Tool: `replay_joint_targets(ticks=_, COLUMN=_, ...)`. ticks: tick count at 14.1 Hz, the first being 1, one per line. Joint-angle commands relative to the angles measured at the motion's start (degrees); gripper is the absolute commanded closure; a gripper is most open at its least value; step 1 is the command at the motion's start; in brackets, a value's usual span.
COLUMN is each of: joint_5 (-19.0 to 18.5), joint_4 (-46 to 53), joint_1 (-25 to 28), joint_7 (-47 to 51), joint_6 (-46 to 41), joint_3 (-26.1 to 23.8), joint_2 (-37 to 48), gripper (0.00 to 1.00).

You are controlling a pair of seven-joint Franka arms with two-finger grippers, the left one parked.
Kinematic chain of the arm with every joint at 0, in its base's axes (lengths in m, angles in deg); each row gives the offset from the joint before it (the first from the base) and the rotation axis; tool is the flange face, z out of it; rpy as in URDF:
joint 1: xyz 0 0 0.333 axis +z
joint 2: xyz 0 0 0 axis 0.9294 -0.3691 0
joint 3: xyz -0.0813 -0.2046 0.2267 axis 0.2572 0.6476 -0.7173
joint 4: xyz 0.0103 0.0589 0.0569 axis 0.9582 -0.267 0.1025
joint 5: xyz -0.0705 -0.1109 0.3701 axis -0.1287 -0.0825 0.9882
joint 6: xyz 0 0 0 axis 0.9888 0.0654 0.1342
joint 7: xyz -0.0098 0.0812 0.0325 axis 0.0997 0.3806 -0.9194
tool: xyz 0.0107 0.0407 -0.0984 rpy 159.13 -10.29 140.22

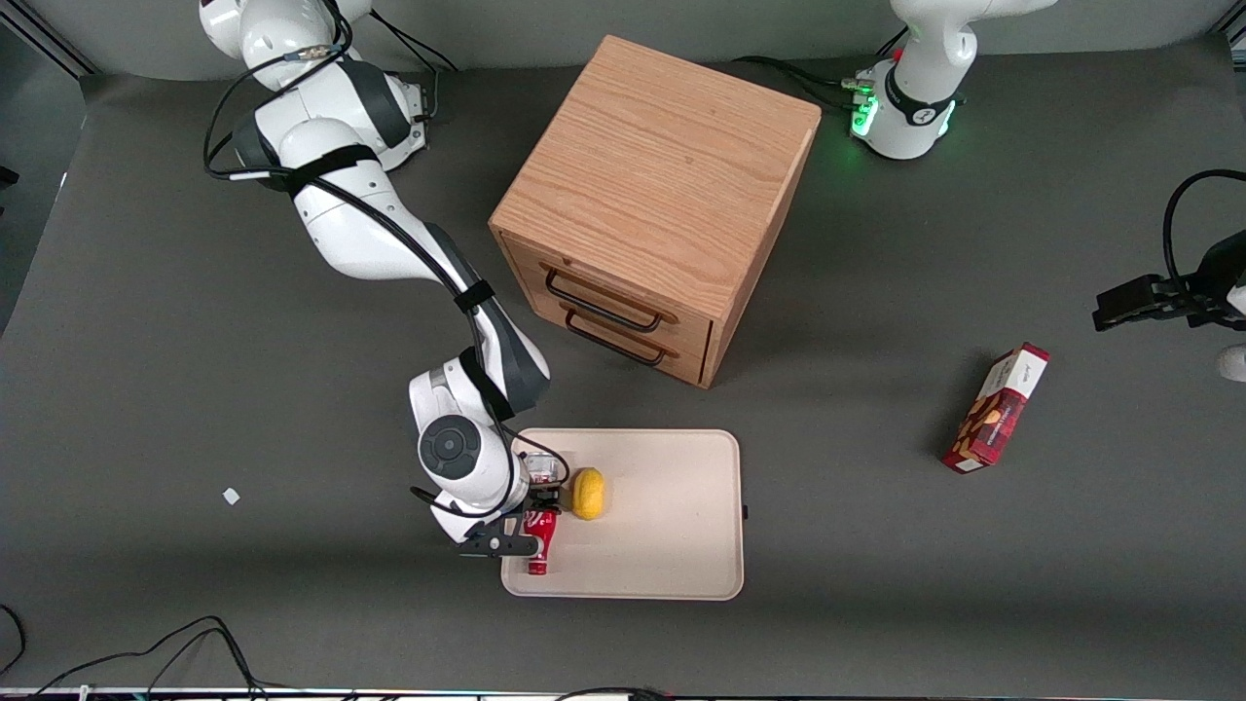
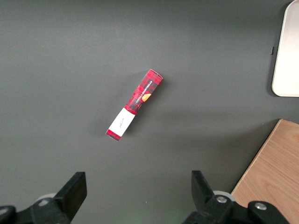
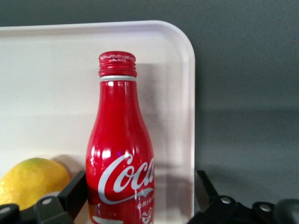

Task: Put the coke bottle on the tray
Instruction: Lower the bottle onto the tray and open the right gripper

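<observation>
Red and glossy, the coke bottle (image 3: 120, 154) lies on its side inside the tray (image 1: 672, 545), at the corner toward the working arm's end of the desk (image 1: 195, 389), just beside a lemon (image 1: 588, 493). Your tool (image 1: 531, 526) sits over the bottle's body with fingers (image 3: 70, 189) spread to either side, apart from it and gripping nothing. You should expect a rigid, slick shell that could roll; the wide body looks a surer hold than the narrow neck.
</observation>
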Motion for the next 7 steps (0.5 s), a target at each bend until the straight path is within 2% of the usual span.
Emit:
replay_joint_targets(ticks=1, joint_5=0.33, joint_4=1.61, joint_1=0.48, joint_7=-0.2, joint_6=-0.17, joint_3=0.59, joint_2=-0.37, gripper=0.0)
replay_joint_targets(ticks=7, joint_5=0.77, joint_4=1.61, joint_1=0.04, joint_7=-0.03, joint_6=-3.75, joint_3=0.42, joint_2=2.08, gripper=0.0)
